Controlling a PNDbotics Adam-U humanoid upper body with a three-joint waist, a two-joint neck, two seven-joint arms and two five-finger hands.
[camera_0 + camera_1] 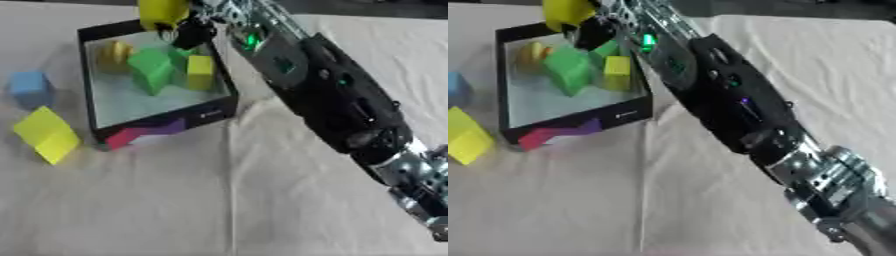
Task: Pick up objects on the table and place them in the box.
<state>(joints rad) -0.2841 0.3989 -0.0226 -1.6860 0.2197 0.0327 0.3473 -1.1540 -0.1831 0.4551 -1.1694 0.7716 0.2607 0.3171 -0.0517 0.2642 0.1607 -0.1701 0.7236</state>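
While the right hand (185, 31) curls round a rounded yellow block (163, 11), it hangs over the far rim of the black-walled open box (157, 117), so the drop lies straight below, beside green and yellow blocks.

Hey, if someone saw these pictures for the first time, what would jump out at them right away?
The robot's long black and silver right arm crosses the scene diagonally, its right hand holding a rounded yellow object above the black-rimmed box. Left of the box on the cloth lie a yellow block and a blue cube.
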